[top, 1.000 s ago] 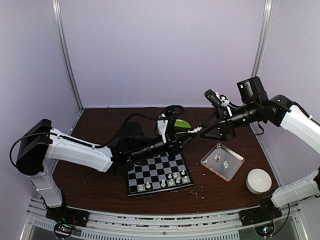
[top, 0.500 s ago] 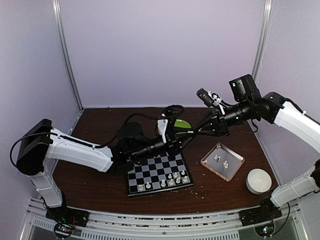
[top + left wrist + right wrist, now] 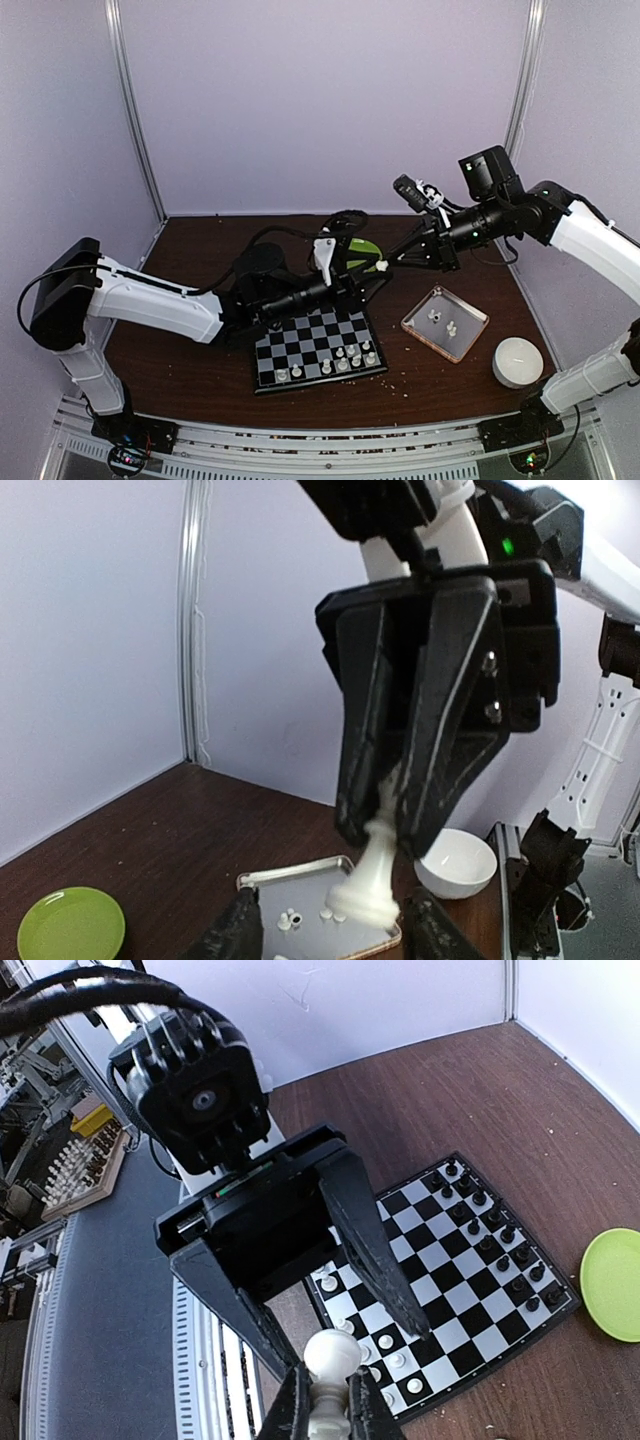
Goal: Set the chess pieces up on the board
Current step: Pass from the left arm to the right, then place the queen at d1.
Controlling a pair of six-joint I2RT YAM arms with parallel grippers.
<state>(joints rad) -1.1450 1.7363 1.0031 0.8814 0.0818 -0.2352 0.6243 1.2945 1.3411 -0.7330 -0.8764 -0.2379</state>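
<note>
black fingers of the left gripper (image 3: 335, 930) stand spread wide, one on each side of a white chessman (image 3: 368, 880) without pinching it, so we judge that this arm carries nothing. below lies the board (image 3: 300, 352), with a few white chessmen (image 3: 350, 355) on its near right squares and black chessmen (image 3: 505, 1243) lined along the opposite edge, which the left arm partly covers in the top view. the white chessman hangs in the air above the board's far right corner, near the green plate (image 3: 365, 247), because the right gripper (image 3: 325, 1400) is clamped tight on it: a mid-air pass between the arms, we think. further right, the clear tray (image 3: 470, 322) has spare white pieces (image 3: 443, 320), with a white bowl (image 3: 518, 362) beside it. we cannot tell the chessman's kind, nor whether a left finger grazes its base.
</note>
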